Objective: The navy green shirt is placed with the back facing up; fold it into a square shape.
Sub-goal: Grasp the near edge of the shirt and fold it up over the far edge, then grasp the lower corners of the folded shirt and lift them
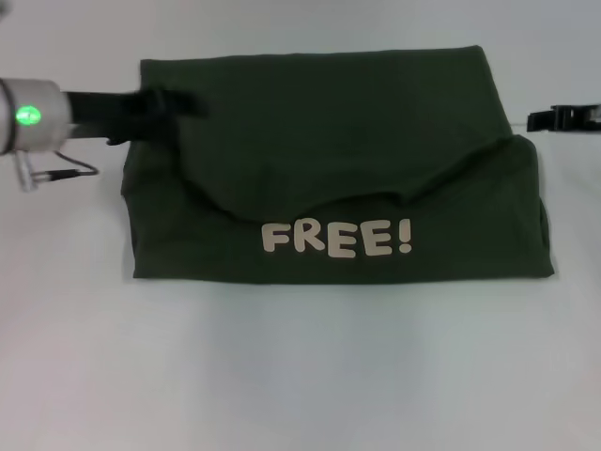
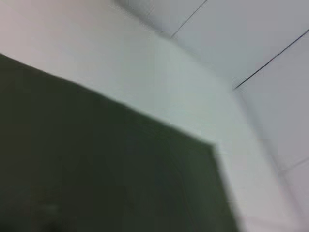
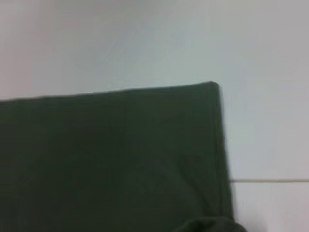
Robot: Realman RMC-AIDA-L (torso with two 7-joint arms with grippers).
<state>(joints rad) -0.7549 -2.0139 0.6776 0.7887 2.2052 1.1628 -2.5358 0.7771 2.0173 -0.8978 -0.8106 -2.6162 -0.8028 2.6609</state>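
The navy green shirt point(image 1: 329, 122) lies on the white table as a wide folded block. Its far layer is plain, and a near strip is turned over so the cream "FREE!" lettering point(image 1: 336, 238) faces up. My left gripper point(image 1: 174, 103) reaches in from the left and hovers over the shirt's far left corner. My right gripper point(image 1: 543, 119) sits just off the shirt's far right edge, apart from the cloth. The left wrist view shows a plain shirt corner point(image 2: 96, 169) on the table. The right wrist view shows another shirt corner point(image 3: 120, 154) with a folded hem.
White table point(image 1: 300, 376) surrounds the shirt on all sides. A thin cable point(image 1: 66, 171) hangs from the left arm beside the shirt's left edge. A table seam point(image 3: 270, 181) runs past the shirt corner in the right wrist view.
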